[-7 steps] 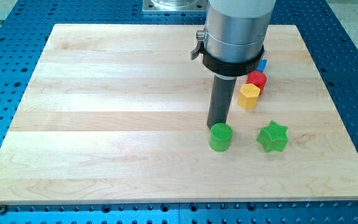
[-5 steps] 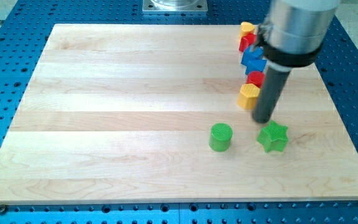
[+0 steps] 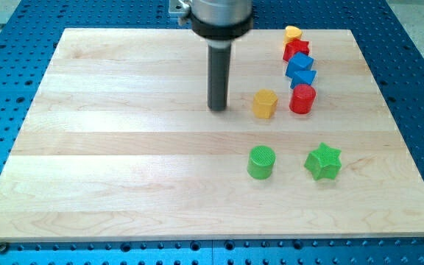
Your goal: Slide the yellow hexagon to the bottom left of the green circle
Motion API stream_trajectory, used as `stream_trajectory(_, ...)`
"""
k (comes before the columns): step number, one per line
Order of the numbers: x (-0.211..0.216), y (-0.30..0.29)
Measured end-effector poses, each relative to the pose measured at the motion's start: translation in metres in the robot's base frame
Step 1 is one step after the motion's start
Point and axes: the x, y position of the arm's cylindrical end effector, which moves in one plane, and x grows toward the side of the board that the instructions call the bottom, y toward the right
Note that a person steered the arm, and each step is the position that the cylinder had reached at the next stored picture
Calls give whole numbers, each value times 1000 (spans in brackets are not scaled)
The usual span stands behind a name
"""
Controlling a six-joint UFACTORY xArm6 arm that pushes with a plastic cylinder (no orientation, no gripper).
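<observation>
My tip [image 3: 218,108] rests on the counter [image 3: 124,169], just left of the yellow hexagon [image 3: 265,104] and apart from it; there is no pincer. The hexagon sits above the green circle [image 3: 261,162]. Pushing from here risks driving it right into the red cylinder [image 3: 302,99].

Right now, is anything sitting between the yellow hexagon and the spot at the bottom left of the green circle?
The green circle itself is closest to the line: it sits almost straight below the yellow hexagon, so a curved path to the view's left seems wise. My tip is left of the hexagon, apart from it.
</observation>
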Motion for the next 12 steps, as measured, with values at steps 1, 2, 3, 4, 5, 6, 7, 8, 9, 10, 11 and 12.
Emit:
stream_trajectory(1,-19,79)
stream_trajectory(2,-7,114)
stream_trajectory(3,43,102)
stream_trajectory(4,58,56)
stream_trajectory(5,44,-2)
stream_trajectory(6,-13,11)
stream_trajectory(7,13,-55)
stream_trajectory(8,72,-21)
stream_trajectory(9,63,-21)
stream_trajectory(10,72,-57)
stream_trajectory(11,108,-33)
stream_trajectory(12,110,-19)
